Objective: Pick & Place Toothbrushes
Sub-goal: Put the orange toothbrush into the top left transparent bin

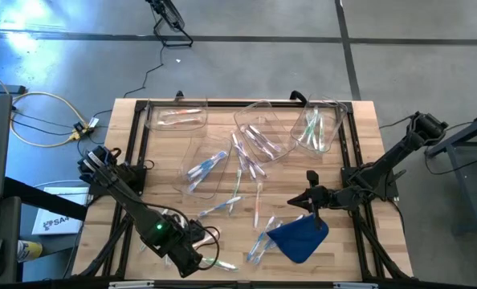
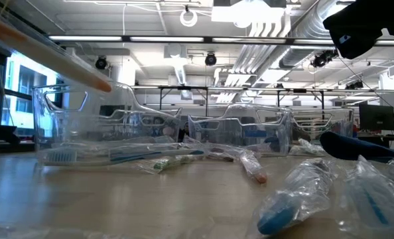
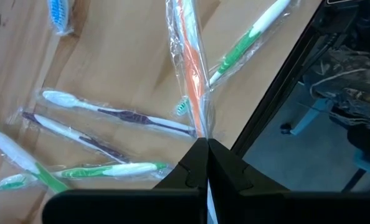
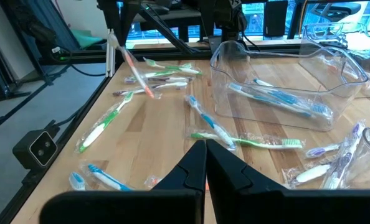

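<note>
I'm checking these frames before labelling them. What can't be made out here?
- High view: the left gripper is too small to tell what its fingers pinch; the left wrist view shows the orange wrapped toothbrush.
- Right wrist view: whether the shut right gripper holds anything.
- Low view: the nearest wrapped toothbrush is blurred.

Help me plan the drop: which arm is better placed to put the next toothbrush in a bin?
Left. The left gripper is shut on the wrapped orange toothbrush, lifted off the table. The right gripper hangs over the blue cloth, fingers shut on nothing visible.
</note>
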Controlling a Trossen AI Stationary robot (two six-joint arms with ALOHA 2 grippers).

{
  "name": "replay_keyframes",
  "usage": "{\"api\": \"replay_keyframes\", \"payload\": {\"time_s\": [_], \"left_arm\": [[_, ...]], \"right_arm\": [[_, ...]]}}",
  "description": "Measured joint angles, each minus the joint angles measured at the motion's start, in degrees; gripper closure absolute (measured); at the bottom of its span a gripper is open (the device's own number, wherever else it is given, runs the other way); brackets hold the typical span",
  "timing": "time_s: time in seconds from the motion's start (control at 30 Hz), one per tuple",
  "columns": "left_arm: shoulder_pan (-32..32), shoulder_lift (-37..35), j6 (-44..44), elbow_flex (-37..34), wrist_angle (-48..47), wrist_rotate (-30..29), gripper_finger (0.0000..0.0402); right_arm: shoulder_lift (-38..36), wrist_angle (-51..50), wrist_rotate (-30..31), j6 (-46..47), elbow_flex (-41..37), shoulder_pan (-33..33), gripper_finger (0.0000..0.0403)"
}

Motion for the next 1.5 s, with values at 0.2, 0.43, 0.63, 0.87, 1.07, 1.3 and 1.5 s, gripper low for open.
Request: {"api": "replay_keyframes", "payload": {"time_s": [0.2,0.43,0.63,0.87,1.07,1.3,1.5], "left_arm": [[0.0,0.0,2.4,0.0,1.8,-6.1,0.0401],[0.1,0.0,6.5,0.0,6.0,-14.2,0.0401],[0.3,0.0,10.8,0.0,5.9,-24.3,0.0401],[4.8,0.0,19.4,0.0,4.7,-28.8,0.0401],[12.7,0.0,31.3,0.0,3.9,-28.8,0.0401],[21.2,-2.3,43.4,-0.1,1.2,-29.5,0.0401],[26.2,-7.8,44.6,0.0,-6.1,-33.6,0.0401]], "right_arm": [[0.0,0.0,0.0,0.0,0.0,0.0,0.0399],[0.0,0.0,0.0,0.0,0.0,0.0,0.0399],[0.0,0.0,0.0,0.0,0.0,0.0,0.0399],[0.0,0.0,0.0,0.0,0.0,0.0,0.0399],[0.0,0.0,0.0,0.2,0.0,0.0,0.0399],[0.0,0.0,0.0,0.2,0.0,0.0,0.0399],[0.0,-0.2,1.2,0.1,0.0,0.0,0.0399]]}}
